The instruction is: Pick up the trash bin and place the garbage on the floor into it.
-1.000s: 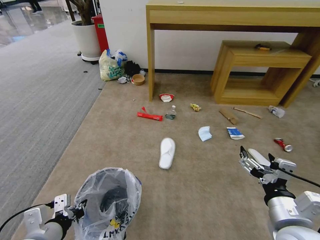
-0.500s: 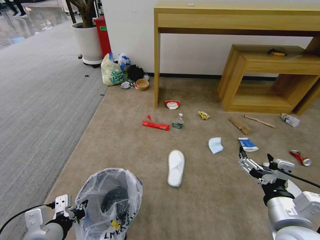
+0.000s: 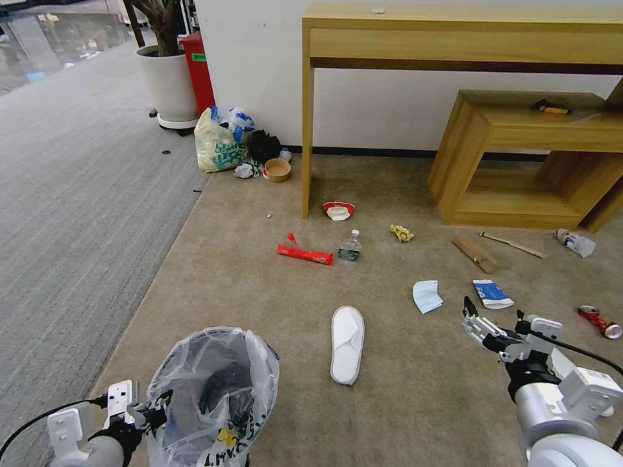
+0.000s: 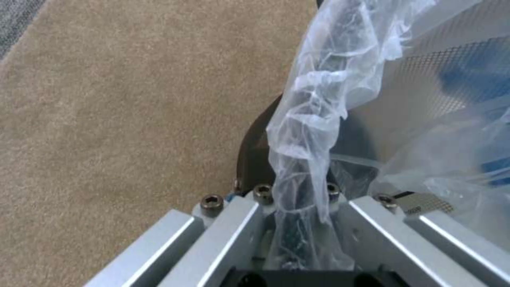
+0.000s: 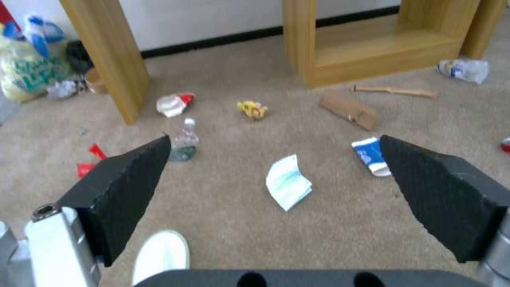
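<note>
My left gripper [image 3: 154, 412] is shut on the rim of the trash bin [image 3: 211, 395], a black bin lined with a crinkly clear bag, held at the lower left. The left wrist view has the fingers [image 4: 239, 223] clamping the bag [image 4: 308, 131]. My right gripper [image 3: 493, 311] hangs open above the beige floor [image 3: 259, 298], empty. Garbage lies ahead of it: a white slipper [image 3: 347, 344], red wrapper [image 3: 305, 254], bottle [image 3: 350, 247], blue mask [image 3: 427, 296], carton [image 3: 492, 293], red can [image 3: 600, 322], cardboard [image 3: 476, 253] and stick [image 3: 513, 245]. The right wrist view, between the open gripper [image 5: 275, 139], shows the mask [image 5: 287, 181] and carton [image 5: 372, 155].
A tall wooden table [image 3: 454, 32] and a low wooden shelf [image 3: 519, 155] stand against the white wall. A yellowish tied bag [image 3: 220, 146], a white plant pot [image 3: 165, 84] and a red container [image 3: 198, 68] sit at the back left. Grey ribbed carpet [image 3: 78, 194] runs along the left.
The whole picture has shifted: the litter and furniture now sit lower and further right, so the camera has moved. The right gripper has come down a little, the left still holding the bin.
</note>
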### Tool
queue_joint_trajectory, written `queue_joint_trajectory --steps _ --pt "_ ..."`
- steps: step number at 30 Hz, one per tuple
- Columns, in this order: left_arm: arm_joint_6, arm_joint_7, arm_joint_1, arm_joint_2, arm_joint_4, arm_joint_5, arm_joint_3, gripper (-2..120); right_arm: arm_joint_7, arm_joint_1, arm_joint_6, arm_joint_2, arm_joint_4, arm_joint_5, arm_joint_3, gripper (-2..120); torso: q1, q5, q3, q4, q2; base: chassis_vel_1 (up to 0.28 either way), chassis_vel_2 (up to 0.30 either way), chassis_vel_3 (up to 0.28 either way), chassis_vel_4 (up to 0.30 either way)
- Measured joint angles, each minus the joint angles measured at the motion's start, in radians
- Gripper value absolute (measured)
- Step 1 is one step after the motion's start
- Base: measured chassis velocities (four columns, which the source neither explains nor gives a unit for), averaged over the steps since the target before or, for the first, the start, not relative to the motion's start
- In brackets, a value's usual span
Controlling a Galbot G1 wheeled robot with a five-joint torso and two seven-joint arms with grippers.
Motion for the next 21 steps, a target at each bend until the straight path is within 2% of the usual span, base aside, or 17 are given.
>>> queue_joint_trajectory --steps 8,11,13,17,19,21 --pt "0.000 -0.031 -0.075 0.067 0.032 -0.042 0.027 0 -0.002 0.093 -0.028 -0.056 -0.143 0.013 -0.015 100 0.000 -0.0003 0.000 -0.0003 0.000 0.000 0.000 0.000 0.000" --pt "0.000 -0.052 -0.111 0.091 0.047 -0.080 0.031 0 -0.023 0.148 -0.037 -0.095 -0.235 0.024 -0.036 100 0.000 0.0000 0.000 0.0003 0.000 0.000 0.000 0.000 0.000" --pt "0.000 -0.059 -0.120 0.097 0.050 -0.095 0.032 0 -0.033 0.159 -0.037 -0.108 -0.263 0.027 -0.045 100 0.000 -0.0001 0.000 -0.0003 0.000 0.000 0.000 0.000 0.000" --pt "0.000 -0.075 -0.128 0.099 0.054 -0.115 0.030 0 -0.060 0.208 -0.031 -0.167 -0.360 0.037 -0.101 100 0.000 0.0002 0.000 -0.0003 0.000 0.000 0.000 0.000 0.000" --pt "0.000 -0.088 -0.127 0.095 0.059 -0.116 0.027 0 -0.079 0.262 -0.016 -0.218 -0.442 0.038 -0.173 100 0.000 0.0001 0.000 0.0001 0.000 0.000 0.000 0.000 0.000" --pt "0.000 -0.090 -0.127 0.094 0.061 -0.116 0.027 0 -0.085 0.285 -0.007 -0.233 -0.471 0.038 -0.201 100 0.000 0.0001 0.000 0.0001 0.000 0.000 0.000 0.000 0.000"
